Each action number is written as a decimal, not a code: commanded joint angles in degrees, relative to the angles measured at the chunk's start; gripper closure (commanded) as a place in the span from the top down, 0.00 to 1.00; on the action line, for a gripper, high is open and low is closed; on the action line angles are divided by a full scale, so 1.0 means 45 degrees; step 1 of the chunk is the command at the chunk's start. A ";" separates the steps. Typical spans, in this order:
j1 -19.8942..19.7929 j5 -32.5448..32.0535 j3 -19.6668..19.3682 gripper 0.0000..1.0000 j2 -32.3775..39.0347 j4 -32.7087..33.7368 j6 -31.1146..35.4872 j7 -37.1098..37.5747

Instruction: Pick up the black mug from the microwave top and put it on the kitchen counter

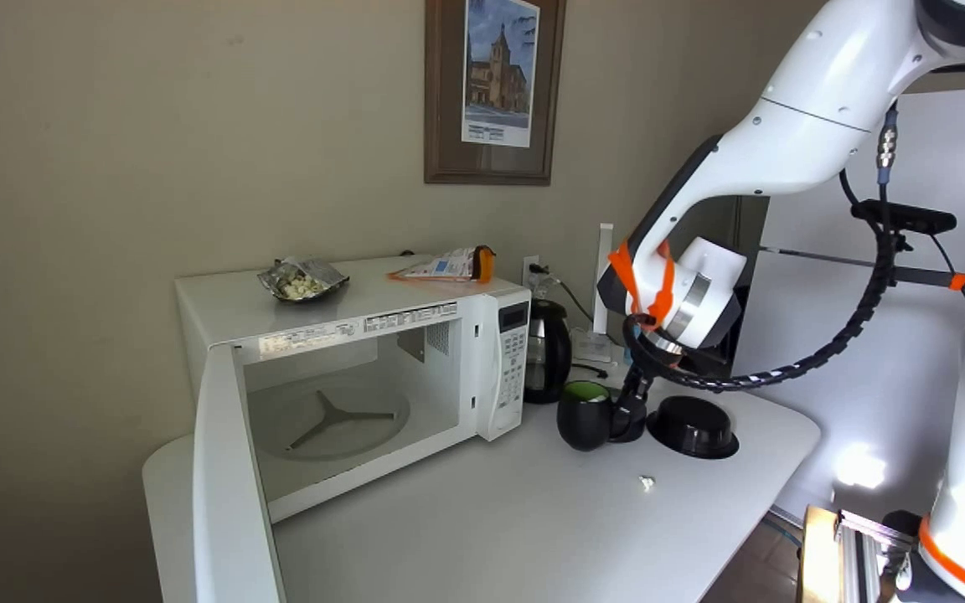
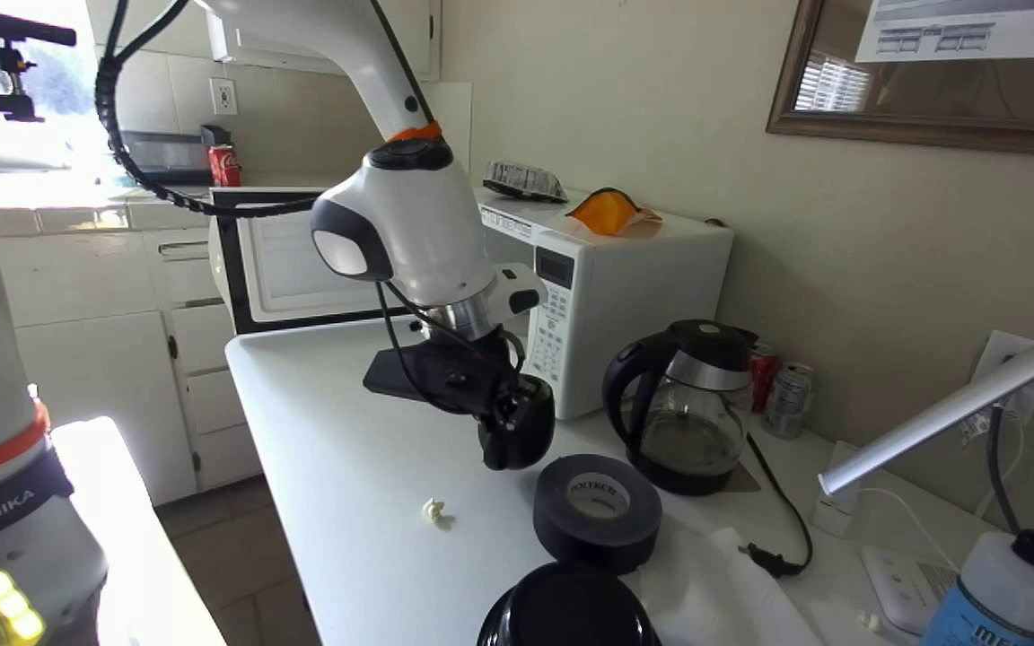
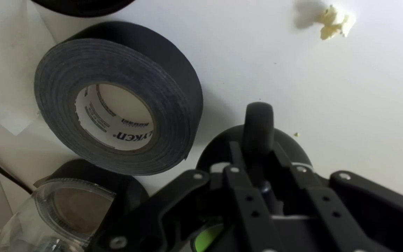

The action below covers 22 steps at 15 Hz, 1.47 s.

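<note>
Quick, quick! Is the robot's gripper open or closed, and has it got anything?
Gripper: closed, holding the black mug by its handle.

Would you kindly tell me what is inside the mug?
The mug shows a green interior below its rim; the near wall hides the bottom and anything lying there.
</note>
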 commanded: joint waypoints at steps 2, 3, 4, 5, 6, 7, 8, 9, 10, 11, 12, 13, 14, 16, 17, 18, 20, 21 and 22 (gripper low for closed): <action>-0.0360 0.2212 0.0583 0.06 0.1349 0.1230 -0.0057 -0.2100; -0.0436 0.2625 0.0722 0.06 0.1636 0.1460 -0.0072 -0.2443; -0.0501 0.2919 0.0827 0.06 0.1880 0.1622 -0.0081 -0.2681; -0.0567 0.3216 0.0921 0.07 0.2122 0.1813 -0.0109 -0.2916; -0.0614 0.3486 0.0981 0.47 0.2262 0.1971 -0.0122 -0.3142; -0.0638 0.3645 0.1015 0.48 0.2333 0.2069 -0.0089 -0.3291; -0.0685 0.3879 0.1064 0.55 0.2418 0.2195 -0.0095 -0.3505; -0.0670 0.3929 0.1043 0.61 0.2354 0.2144 -0.0063 -0.3627; -0.0664 0.3898 0.1010 0.70 0.2175 0.2010 -0.0151 -0.3737; -0.0625 0.3726 0.0967 0.77 0.1975 0.1798 -0.0203 -0.3731; -0.0583 0.3631 0.0957 0.84 0.1737 0.1617 -0.0201 -0.3787; -0.0514 0.3429 0.0925 0.92 0.1482 0.1351 -0.0236 -0.3662; -0.0462 0.3002 0.0858 0.98 0.1289 0.1052 -0.0478 -0.3455; -0.0377 0.2575 0.0822 1.00 0.0664 0.0466 -0.0761 -0.3310; -0.0350 0.2254 0.0783 1.00 0.0306 0.0135 -0.0909 -0.3222; -0.0294 0.1967 0.0752 1.00 -0.0034 -0.0194 -0.0826 -0.3059; -0.0277 0.1888 0.0786 1.00 -0.1136 -0.0813 -0.0375 -0.3215; -0.0279 0.1811 0.0813 1.00 -0.1677 -0.1109 -0.0201 -0.3241; -0.0278 0.1664 0.0856 1.00 -0.2162 -0.1376 -0.0027 -0.3130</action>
